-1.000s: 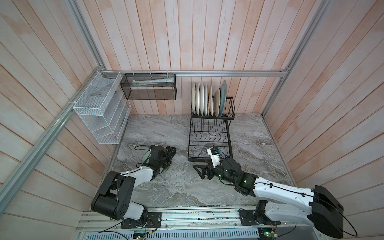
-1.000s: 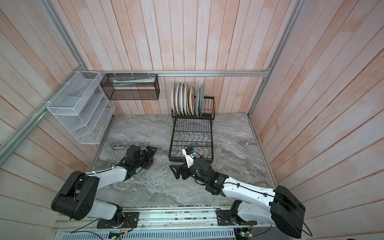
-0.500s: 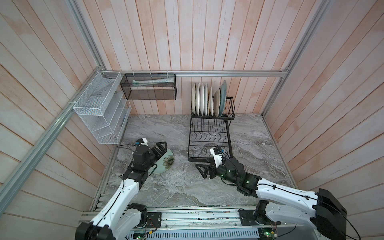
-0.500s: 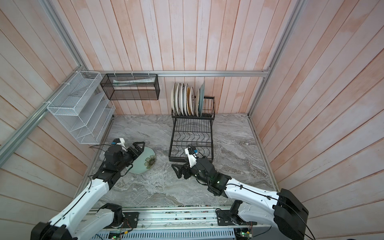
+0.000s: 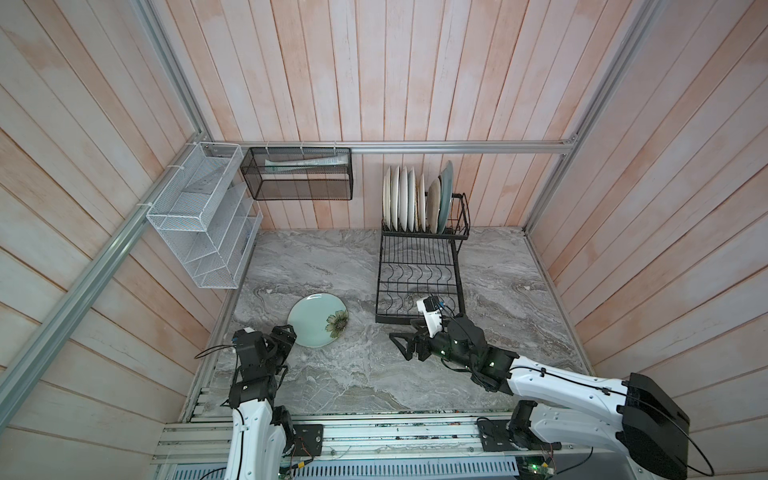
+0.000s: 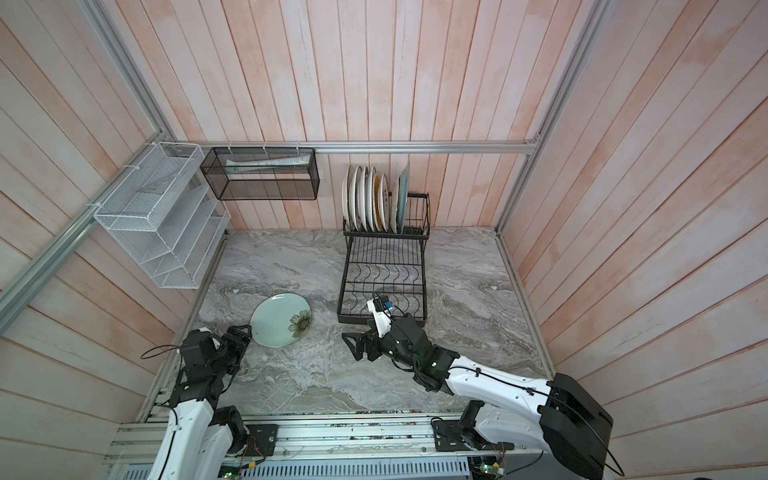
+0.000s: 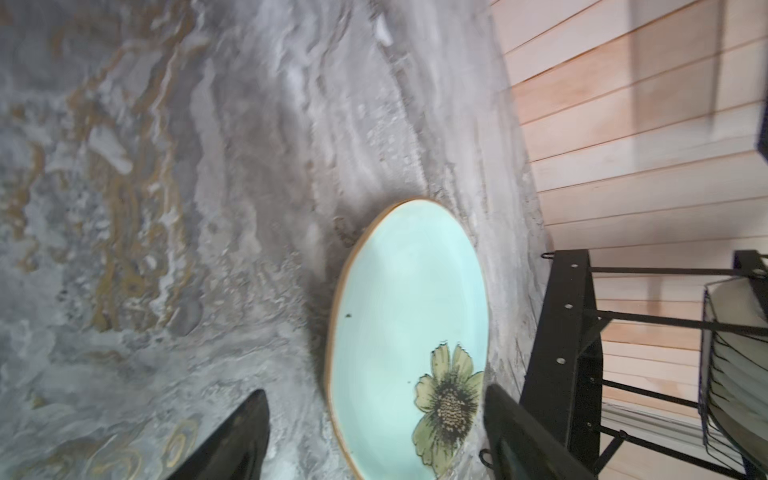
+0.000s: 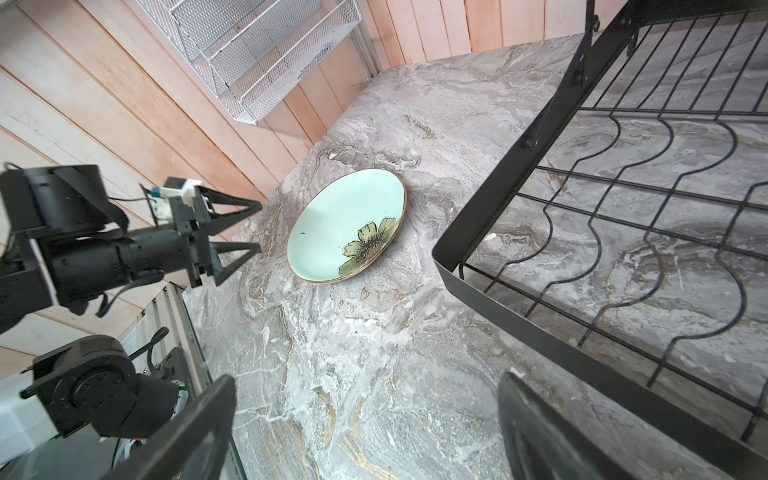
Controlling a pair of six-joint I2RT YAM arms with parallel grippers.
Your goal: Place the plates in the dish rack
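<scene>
A pale green plate (image 5: 318,319) (image 6: 280,320) with a painted flower lies flat on the marble counter, left of the dish rack (image 5: 379,282) (image 6: 341,282). Several plates (image 5: 415,203) (image 6: 374,199) stand on edge in the rack's upper tier; its lower tier holds nothing. My left gripper (image 5: 286,334) (image 7: 374,392) is open and empty, a short way from the plate's near-left rim (image 7: 407,316). The right wrist view shows it (image 8: 259,226) apart from the plate (image 8: 345,224). My right gripper (image 5: 399,347) (image 8: 365,379) hangs open and empty over bare counter by the rack's front corner (image 8: 519,166).
A white mesh organizer (image 5: 203,220) hangs on the left wall and a black mesh basket (image 5: 297,174) on the back wall. Wooden walls close in three sides. The arms' mounting rail (image 5: 374,436) runs along the counter's near edge.
My left gripper has drawn back from over the pale green plate toward the near-left, uncovering it, and its jaws have narrowed slightly. The right arm has hardly moved.
</scene>
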